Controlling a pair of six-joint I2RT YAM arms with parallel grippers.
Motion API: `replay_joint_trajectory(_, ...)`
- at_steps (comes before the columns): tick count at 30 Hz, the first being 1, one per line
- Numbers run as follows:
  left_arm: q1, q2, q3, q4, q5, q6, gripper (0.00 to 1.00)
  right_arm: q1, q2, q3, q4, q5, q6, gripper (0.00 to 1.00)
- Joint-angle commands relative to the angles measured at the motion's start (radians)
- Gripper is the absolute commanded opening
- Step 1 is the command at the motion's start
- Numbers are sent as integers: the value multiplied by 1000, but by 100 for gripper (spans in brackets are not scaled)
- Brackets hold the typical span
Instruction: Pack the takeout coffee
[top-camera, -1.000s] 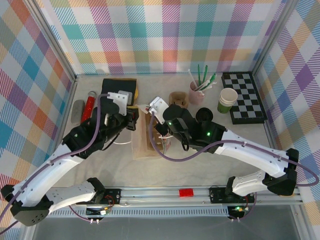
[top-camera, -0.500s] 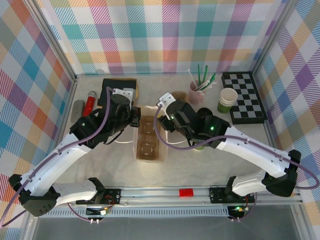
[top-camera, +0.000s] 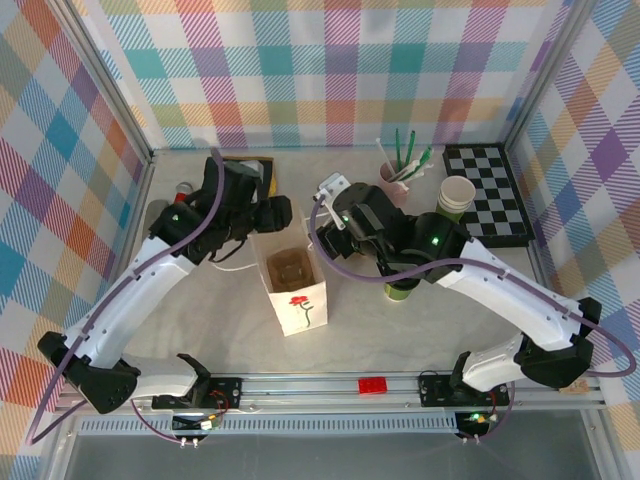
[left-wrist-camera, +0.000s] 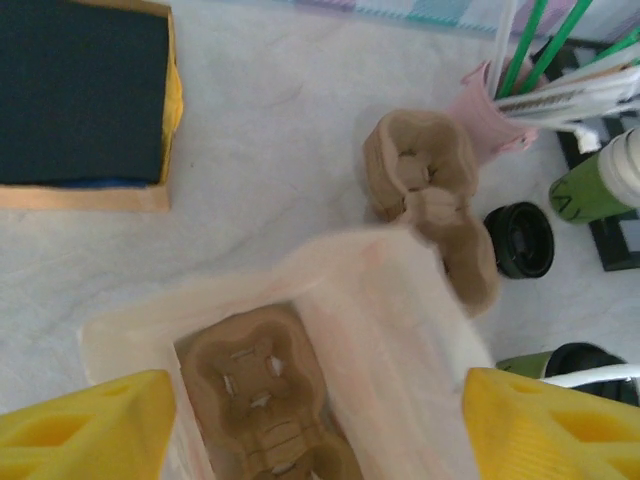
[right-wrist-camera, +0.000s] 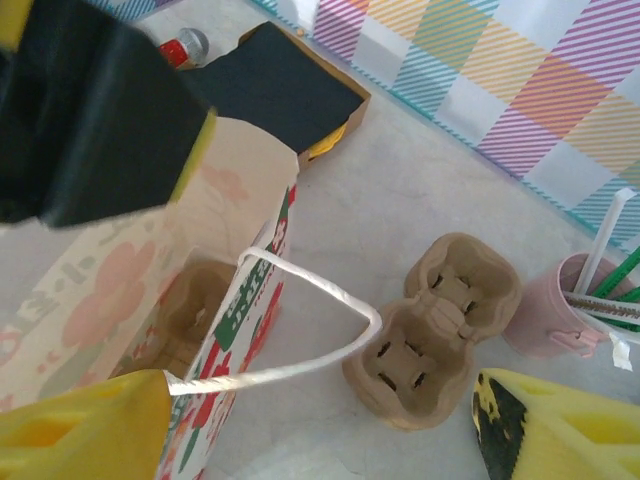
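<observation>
Both grippers are spread wide, nothing held. Left gripper (left-wrist-camera: 320, 425) hangs over the open mouth of the white paper bag (top-camera: 298, 305), with one yellow finger (left-wrist-camera: 90, 425) on each side of the mouth. A brown cup carrier (left-wrist-camera: 262, 385) sits inside the bag. Right gripper (right-wrist-camera: 320, 420) is just right of the bag. The bag's white string handle (right-wrist-camera: 320, 300) loops between its fingers; contact unclear. The bag stands upright mid-table. A second carrier (right-wrist-camera: 440, 320) lies behind it, with a pink straw cup (right-wrist-camera: 560, 300) beside. The takeout coffee (top-camera: 402, 291) stands on the table right of the bag, partly under the right arm, outside the bag. A loose black lid (left-wrist-camera: 520, 240) and a lidless green cup (top-camera: 456, 200) sit further back right.
</observation>
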Motion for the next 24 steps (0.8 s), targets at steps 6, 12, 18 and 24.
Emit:
replay_joint_trajectory(6, 2, -33, 226, -276, -113, 62, 86, -26, 39, 84, -133, -90, 61, 78)
replay_joint_trajectory(12, -40, -124, 32, -352, -80, 2, 87, -39, 113, 134, -193, -183, 61, 77)
replay_joint_trajectory(18, -70, -204, -144, -301, -98, -67, 88, -85, 190, 131, -182, -251, 87, 74)
replay_joint_trajectory(24, -68, -175, -203, -237, -73, -70, 87, -105, 215, 98, -150, -290, 104, 61)
